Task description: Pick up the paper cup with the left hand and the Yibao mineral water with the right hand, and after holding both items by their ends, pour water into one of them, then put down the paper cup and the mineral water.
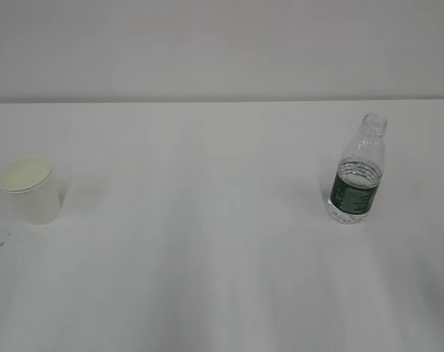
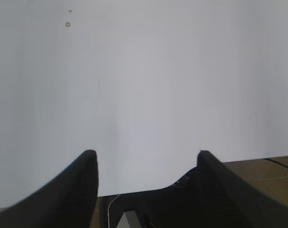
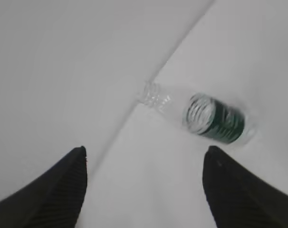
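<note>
Paper cup (image 1: 30,189) at frame left is light and crushable, uncapped Yibao mineral water (image 1: 357,171) at right thin-walled and spillable: grip low, gently; left hand (image 2: 144,164) and right hand (image 3: 144,159) gape empty.

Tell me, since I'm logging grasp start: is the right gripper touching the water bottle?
Apart. The right wrist view shows the bottle standing beyond the open right gripper, with bare table between.

No text can be read anywhere: the dark green label band (image 1: 352,195) on the Yibao mineral water (image 1: 357,170) carries pale print, but it is too small and blurred to make out in either view that shows it
</note>
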